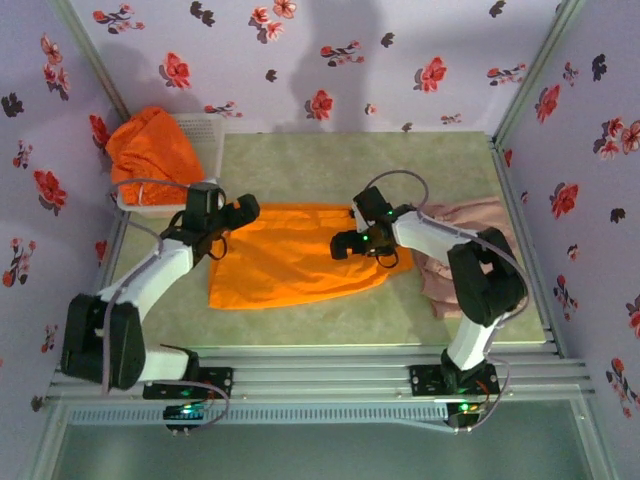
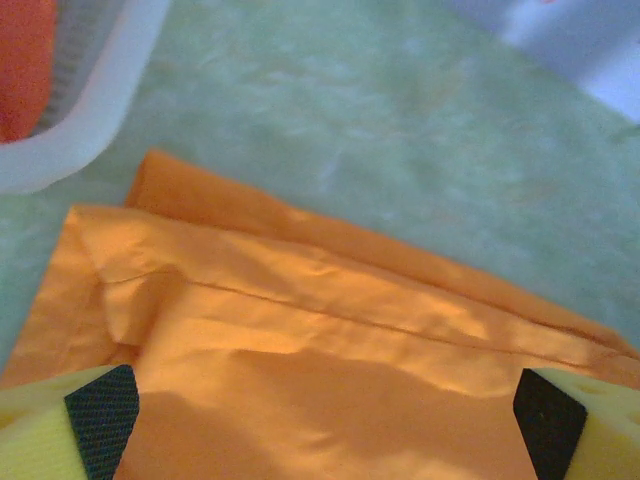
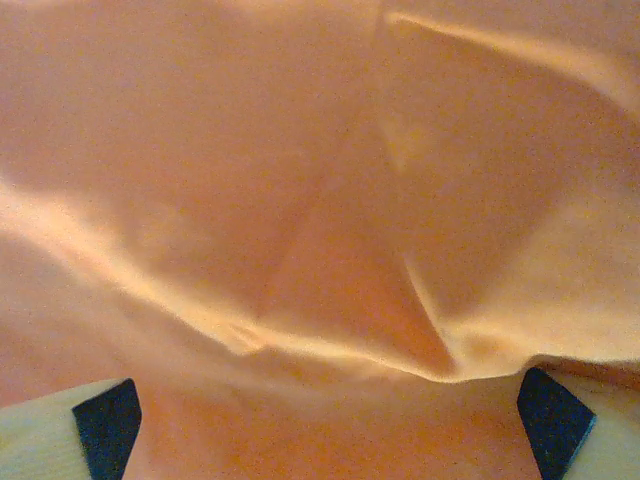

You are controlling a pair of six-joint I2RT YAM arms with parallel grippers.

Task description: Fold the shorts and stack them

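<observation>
One bright orange pair of shorts lies spread flat in the middle of the table. My left gripper hovers over its upper left corner, jaws wide open. In the left wrist view the gripper has the orange cloth and a seam between its black pads. My right gripper stands open over the right part of the same shorts. The right wrist view has creased orange fabric under the gripper. A second orange pair is heaped in the basket. The pink-beige shorts lie at the right.
The white mesh basket stands at the back left corner, its rim close to the left gripper. Flowered walls close in the table on three sides. Bare green tabletop lies behind the spread shorts.
</observation>
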